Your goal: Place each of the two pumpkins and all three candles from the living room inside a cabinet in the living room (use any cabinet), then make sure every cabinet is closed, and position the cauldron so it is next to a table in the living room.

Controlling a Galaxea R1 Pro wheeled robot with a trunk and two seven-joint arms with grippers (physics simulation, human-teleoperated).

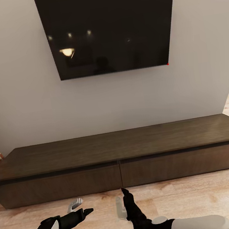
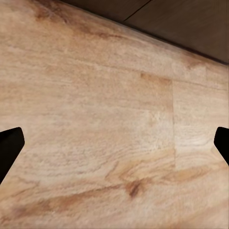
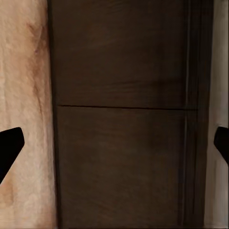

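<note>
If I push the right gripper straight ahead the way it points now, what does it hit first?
Most likely the closed drawer fronts of the cabinet, near the seam between them. The right gripper is open and empty, nothing lies between, though the remaining gap is hard to judge.

No text, label, brand, number or sign can be read anywhere in these pictures. The dark screen (image 1: 109, 29) on the wall carries no logo or lettering, only faint reflected lights and a tiny red dot at one lower corner. The cabinet (image 1: 118, 165) has plain wooden drawer fronts with no markings, and the wooden floor (image 2: 95, 133) is bare of any writing.
</note>
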